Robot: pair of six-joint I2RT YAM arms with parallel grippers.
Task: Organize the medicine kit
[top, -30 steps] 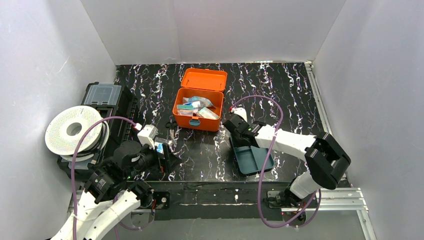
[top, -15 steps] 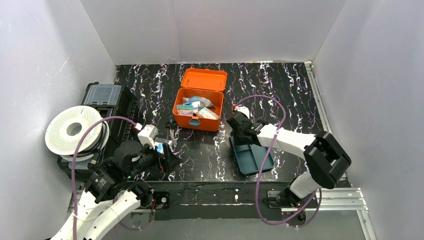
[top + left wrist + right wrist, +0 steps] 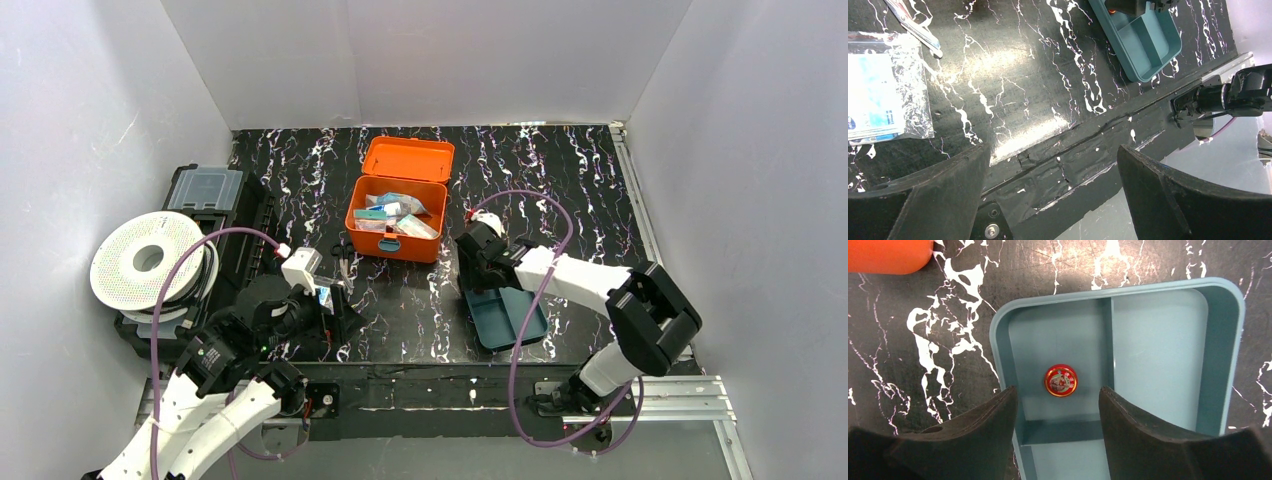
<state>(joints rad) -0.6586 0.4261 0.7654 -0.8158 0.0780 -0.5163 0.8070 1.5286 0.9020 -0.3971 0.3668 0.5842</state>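
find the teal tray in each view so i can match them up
top external: teal tray right of centre, nearer than the orange box
left wrist: top right, cut off by the top edge
right wrist: fills the middle, a red tin inside
shared landmark: the black white-veined table beneath it

The black marbled table [image 3: 560, 190] carries the open orange medicine kit [image 3: 420, 247], a teal divided tray [image 3: 520, 325], scissors [image 3: 342, 252] and a plastic bag [image 3: 878, 100].

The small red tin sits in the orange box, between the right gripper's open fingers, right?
No. The red tin lies in a compartment of the teal tray, not the orange medicine kit; the right wrist view shows it. The right gripper is open over it.
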